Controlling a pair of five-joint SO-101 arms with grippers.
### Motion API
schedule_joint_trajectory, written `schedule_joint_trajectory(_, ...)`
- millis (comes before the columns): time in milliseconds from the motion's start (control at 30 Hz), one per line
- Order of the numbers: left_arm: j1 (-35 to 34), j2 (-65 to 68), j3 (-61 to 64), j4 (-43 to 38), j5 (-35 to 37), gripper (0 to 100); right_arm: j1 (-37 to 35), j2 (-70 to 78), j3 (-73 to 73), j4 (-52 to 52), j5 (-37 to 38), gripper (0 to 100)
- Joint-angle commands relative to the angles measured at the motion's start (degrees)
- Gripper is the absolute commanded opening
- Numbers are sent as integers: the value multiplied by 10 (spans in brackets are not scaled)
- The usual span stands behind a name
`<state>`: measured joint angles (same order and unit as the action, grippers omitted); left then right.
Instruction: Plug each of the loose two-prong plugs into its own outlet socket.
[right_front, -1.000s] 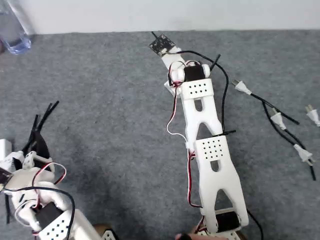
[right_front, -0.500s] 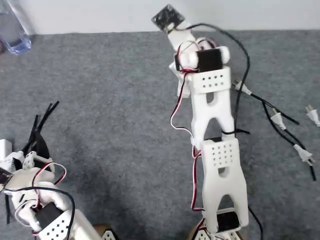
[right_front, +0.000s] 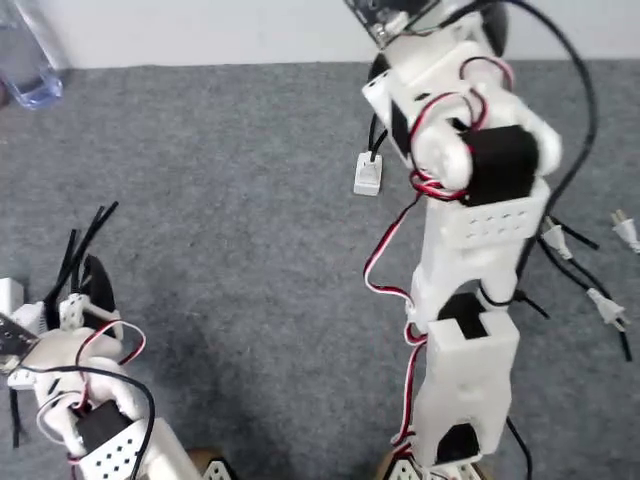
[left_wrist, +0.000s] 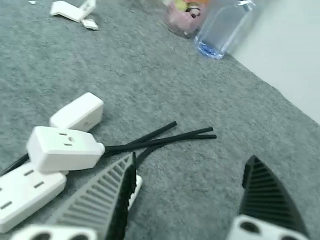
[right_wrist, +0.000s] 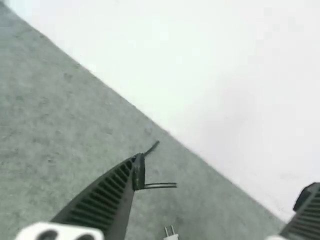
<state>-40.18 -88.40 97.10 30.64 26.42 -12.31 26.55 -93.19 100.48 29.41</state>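
Socket lies uncovered since right hand lifted away, spread.

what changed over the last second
The right arm rose off the carpet toward the high camera and swung slightly right. The right gripper has its fingers open and empty. The outlet socket, half hidden under the arm before, now lies in plain sight; whether it was let go is unclear. The loose plugs stayed put, and the left gripper barely moved.

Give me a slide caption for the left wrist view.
Open left gripper above the grey mat, white outlet sockets with black cords nearby.
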Motion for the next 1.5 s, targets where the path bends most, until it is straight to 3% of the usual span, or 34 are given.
schedule_joint_trajectory(0,8,-4,-3,3,4,327,28,-38,-27,28,-2,439)
schedule_joint_trajectory(267,10,-4,-3,3,4,327,64,-103,-22,29,-58,439)
schedule_joint_trajectory(367,11,-4,-3,3,4,327,69,-152,42,29,-58,439)
schedule_joint_trajectory(900,11,0,-3,3,4,327,65,-529,821,22,-59,439)
schedule_joint_trajectory(1467,11,-4,-3,25,4,326,68,-567,1284,-200,-60,439)
